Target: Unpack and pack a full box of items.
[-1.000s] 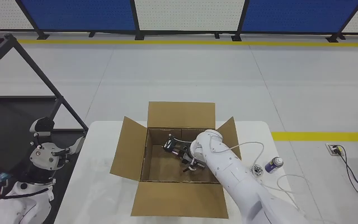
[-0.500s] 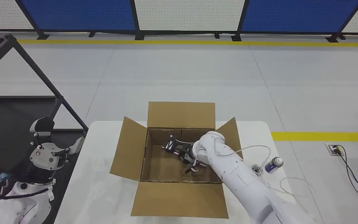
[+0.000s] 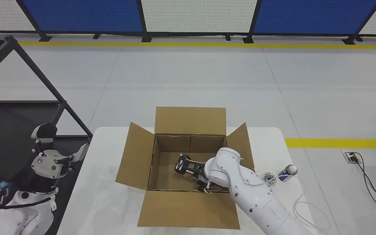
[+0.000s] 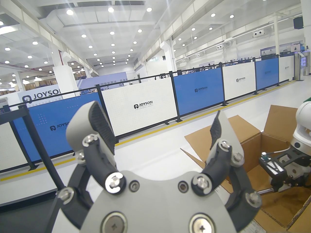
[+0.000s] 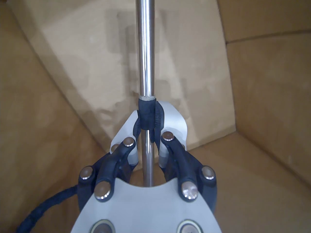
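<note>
- The right gripper (image 5: 148,117) clamps a metal rod (image 5: 145,37) inside the open cardboard box (image 3: 191,120), mid-frame in the top view.
- The left gripper (image 4: 158,118) is spread wide, gripping nothing.

The left hand (image 4: 158,112) is held up to one side of the box (image 4: 252,134), its two grey fingers (image 4: 97,120) with ribbed black pads spread wide and nothing between them. Beyond them a fence (image 4: 138,107) of blue and white panels runs along a pale floor (image 4: 158,151), under a high ceiling with rows of lamps. The box stands open with its flaps out, and the right arm (image 4: 302,124) is down inside it, a thin metal rod (image 4: 265,191) jutting sideways from the right hand (image 4: 275,187)
</note>
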